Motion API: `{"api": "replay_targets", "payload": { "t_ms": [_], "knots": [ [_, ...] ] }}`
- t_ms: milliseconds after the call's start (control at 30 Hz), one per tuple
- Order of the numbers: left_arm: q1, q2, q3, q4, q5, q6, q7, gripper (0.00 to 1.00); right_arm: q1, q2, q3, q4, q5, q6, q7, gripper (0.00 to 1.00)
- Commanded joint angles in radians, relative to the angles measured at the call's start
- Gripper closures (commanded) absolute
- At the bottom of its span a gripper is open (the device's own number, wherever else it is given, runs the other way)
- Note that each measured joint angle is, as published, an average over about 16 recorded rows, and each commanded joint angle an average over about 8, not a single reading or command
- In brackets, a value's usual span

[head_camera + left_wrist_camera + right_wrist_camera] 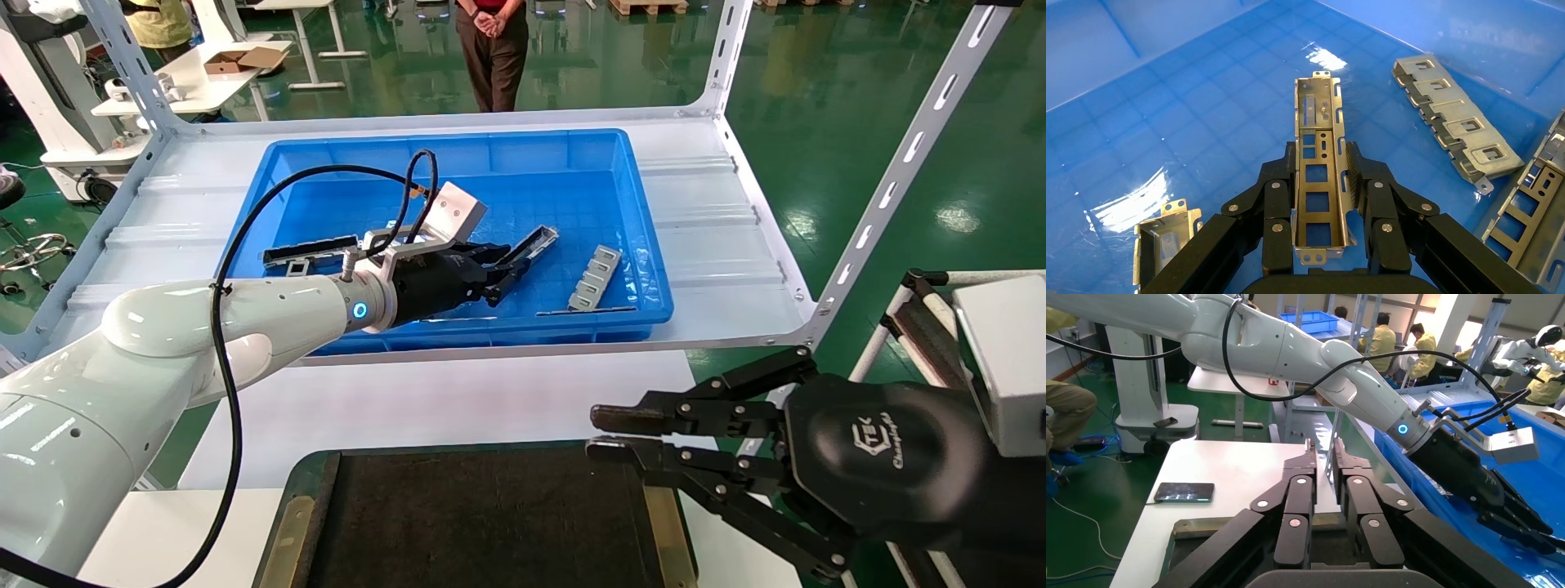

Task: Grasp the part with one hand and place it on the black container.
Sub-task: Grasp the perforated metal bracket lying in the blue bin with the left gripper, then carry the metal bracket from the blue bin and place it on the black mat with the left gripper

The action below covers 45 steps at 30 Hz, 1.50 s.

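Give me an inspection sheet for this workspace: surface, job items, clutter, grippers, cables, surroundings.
Surface: white shelf deck carries a blue bin; white table below it.
Job's things: part held inside the blue bin; black container near the robot, nothing seen on it.
Clutter: flat strip with square holes and a darker channel strip in the bin; phone on the white table.
Grippers: left gripper, fingers shut on the part's side walls; right gripper beside the black container, slightly open, holding nothing.
Cables: black cable loops along the left forearm.
Surroundings: person standing behind the shelf; green floor.
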Motion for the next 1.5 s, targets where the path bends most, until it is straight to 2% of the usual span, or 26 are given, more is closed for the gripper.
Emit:
{"api": "replay_targets", "payload": {
  "t_ms": [33, 233, 433, 767, 967, 1233, 1500],
  "knots": [
    [0.002, 0.0, 0.006, 0.001, -0.009, -0.004, 0.003, 1.0, 0.0, 0.0, 0.0, 0.0, 0.0, 0.0, 0.0, 1.0],
    [-0.018, -0.005, -0.008, -0.002, -0.068, 0.015, 0.035, 1.0, 0.0, 0.0, 0.0, 0.0, 0.0, 0.0, 0.0, 1.0],
    [-0.05, -0.015, -0.036, 0.01, -0.13, 0.091, 0.082, 1.0, 0.0, 0.0, -0.001, 0.0, 0.0, 0.0, 0.0, 1.0],
    [-0.075, -0.087, -0.08, 0.027, -0.214, 0.367, 0.162, 1.0, 0.0, 0.0, -0.001, 0.0, 0.001, 0.0, 0.0, 1.0],
    [-0.057, -0.152, -0.094, -0.001, -0.248, 0.536, 0.162, 1.0, 0.0, 0.0, -0.001, 0.0, 0.001, 0.0, -0.001, 1.0],
    [0.03, -0.26, -0.095, -0.144, -0.278, 0.688, 0.112, 1.0, 0.0, 0.001, -0.001, 0.0, 0.001, 0.001, -0.001, 1.0],
    [0.204, -0.396, -0.082, -0.436, -0.3, 0.687, 0.014, 1.0, 0.0, 0.001, -0.002, 0.0, 0.001, 0.001, -0.001, 1.0]
  ]
}}
